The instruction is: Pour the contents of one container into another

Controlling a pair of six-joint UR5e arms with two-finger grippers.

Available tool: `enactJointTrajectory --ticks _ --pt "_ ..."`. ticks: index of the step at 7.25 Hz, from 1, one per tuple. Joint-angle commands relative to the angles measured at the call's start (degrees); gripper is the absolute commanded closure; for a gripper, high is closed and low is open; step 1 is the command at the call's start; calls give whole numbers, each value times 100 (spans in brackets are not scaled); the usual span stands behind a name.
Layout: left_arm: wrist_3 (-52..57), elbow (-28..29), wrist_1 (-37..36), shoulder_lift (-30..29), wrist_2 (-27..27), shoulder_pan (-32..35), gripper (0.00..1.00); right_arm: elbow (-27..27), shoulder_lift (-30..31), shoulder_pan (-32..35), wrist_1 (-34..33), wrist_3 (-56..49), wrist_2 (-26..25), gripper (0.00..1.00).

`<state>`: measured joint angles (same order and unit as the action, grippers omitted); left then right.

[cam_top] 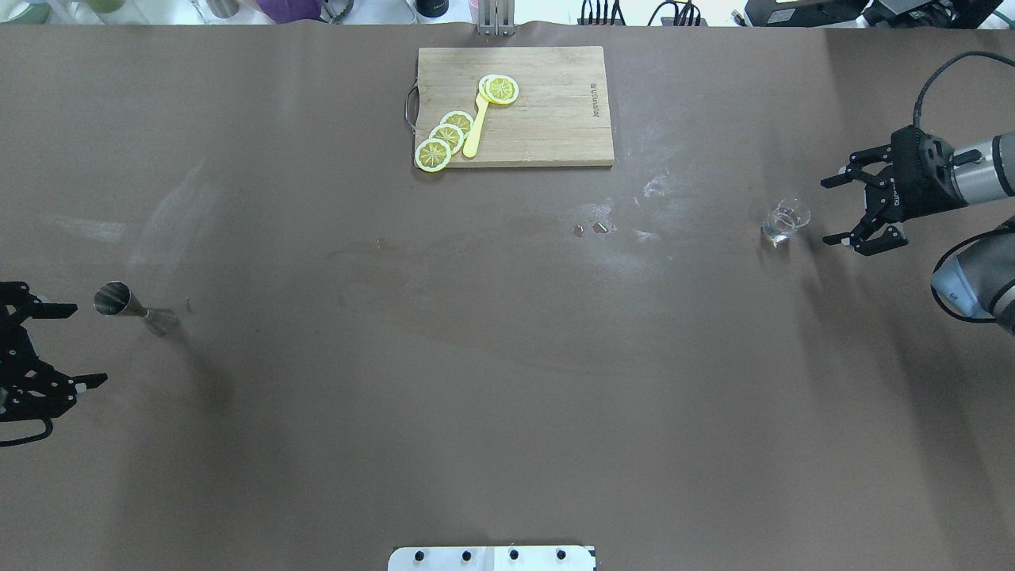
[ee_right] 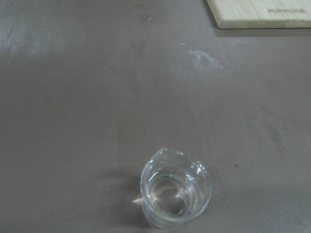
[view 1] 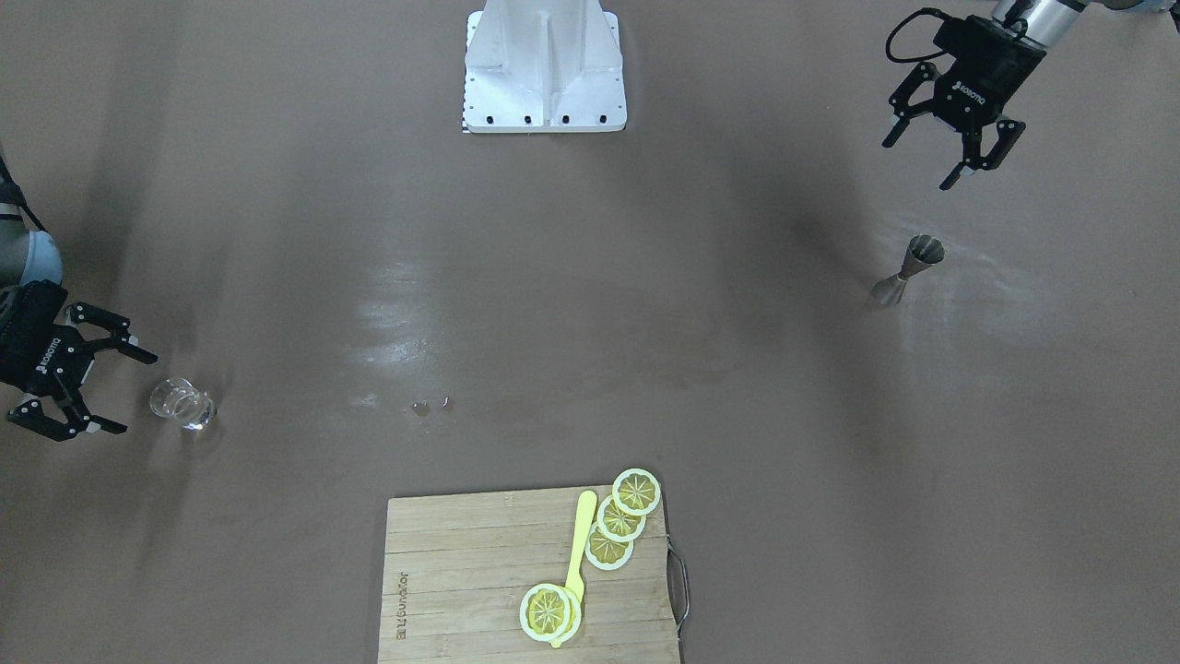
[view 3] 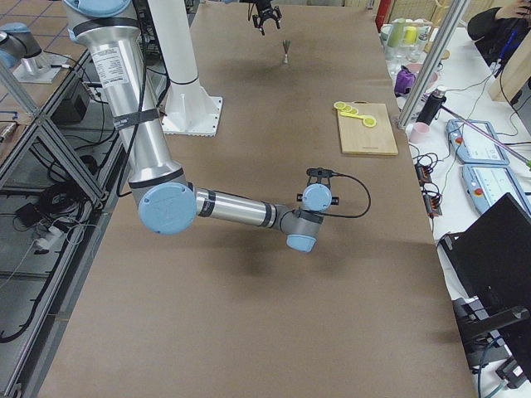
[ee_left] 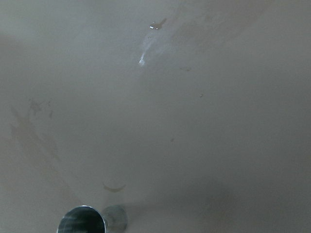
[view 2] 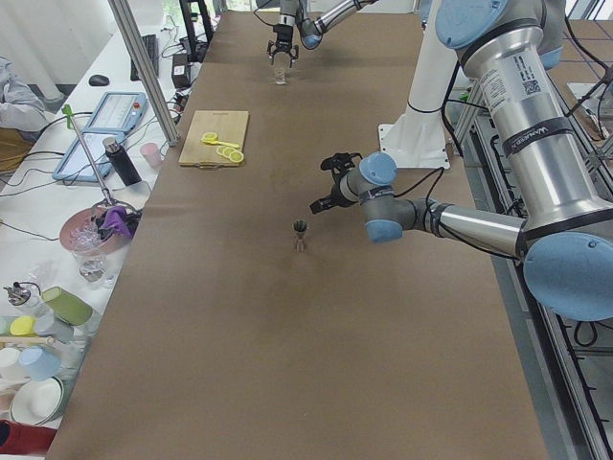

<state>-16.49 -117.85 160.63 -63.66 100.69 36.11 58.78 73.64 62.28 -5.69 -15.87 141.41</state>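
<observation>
The small clear glass cup [view 1: 182, 404] [cam_top: 785, 220] stands upright on the brown table, and it fills the lower middle of the right wrist view [ee_right: 175, 190]. My right gripper [view 1: 136, 393] [cam_top: 827, 212] is open just beside the cup, a short gap away, holding nothing. The grey steel jigger [view 1: 908, 270] [cam_top: 131, 305] [view 2: 300, 235] stands upright at the table's other end; its rim shows at the bottom of the left wrist view [ee_left: 83, 223]. My left gripper [view 1: 920, 164] [cam_top: 89, 344] hangs open near the jigger without touching it.
A wooden cutting board [view 1: 461, 572] [cam_top: 547, 119] with lemon slices [cam_top: 444, 136] and a yellow utensil [cam_top: 476, 131] lies at the table's far edge, in the middle. A few droplets [cam_top: 591, 229] sit on the mat. The white robot base [view 1: 544, 69] is on the near side.
</observation>
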Motion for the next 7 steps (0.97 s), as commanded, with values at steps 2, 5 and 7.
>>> enactJointTrajectory --ticks 2,5,7 --pt "-2314 324 1848 345 -1380 -1067 1 -190 -209 -75 -11 -4 -17 1" --pt "-2481 333 2147 627 -4472 -3079 1 -349 -394 -128 -11 -13 -70 2" --pt "-2869 333 2069 627 -5186 -3747 1 -358 -394 -189 -2 -4 -70 3"
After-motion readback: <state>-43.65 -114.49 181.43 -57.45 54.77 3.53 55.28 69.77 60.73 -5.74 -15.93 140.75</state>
